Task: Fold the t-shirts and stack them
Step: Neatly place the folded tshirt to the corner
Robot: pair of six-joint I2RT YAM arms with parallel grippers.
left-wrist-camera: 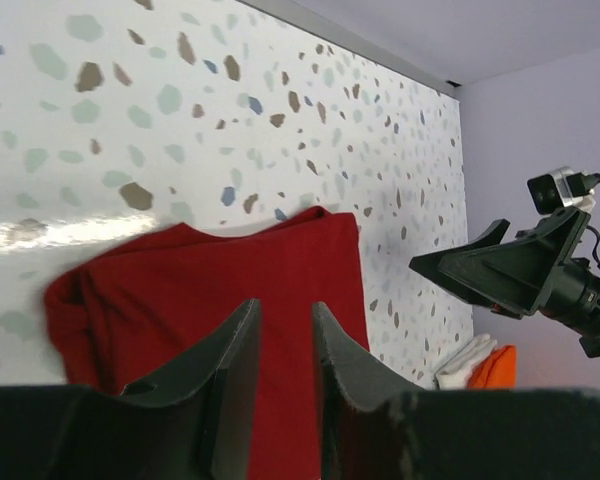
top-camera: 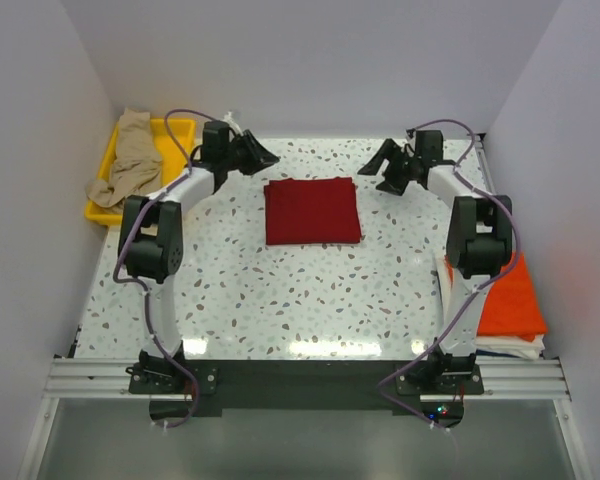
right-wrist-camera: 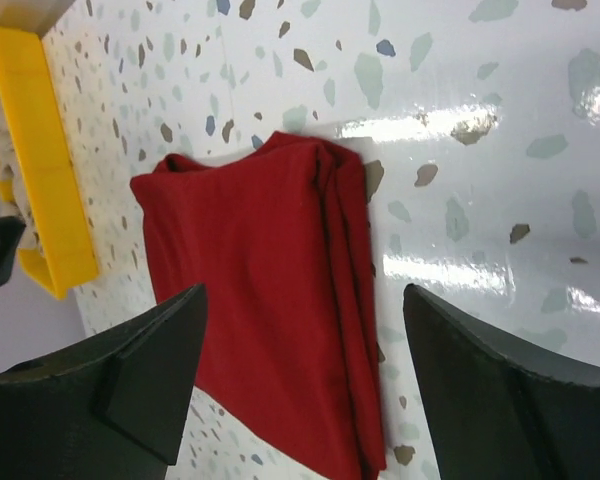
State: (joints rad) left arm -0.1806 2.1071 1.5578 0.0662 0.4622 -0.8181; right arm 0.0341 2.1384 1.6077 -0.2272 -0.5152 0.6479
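Top external: folded dark red shirt (top-camera: 312, 210) mid-frame; left gripper (top-camera: 263, 156) part-open, right gripper (top-camera: 378, 172) wide, both empty. Risk: grabbing top layer only, fold opens during move.

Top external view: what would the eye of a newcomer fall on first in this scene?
First the dark red t-shirt, folded into a neat rectangle at the middle of the table, with the left gripper and right gripper open on either side of its far edge. Next the yellow tray at the far left corner, a crumpled tan t-shirt in it, and the orange t-shirt folded on a white t-shirt at the right edge.
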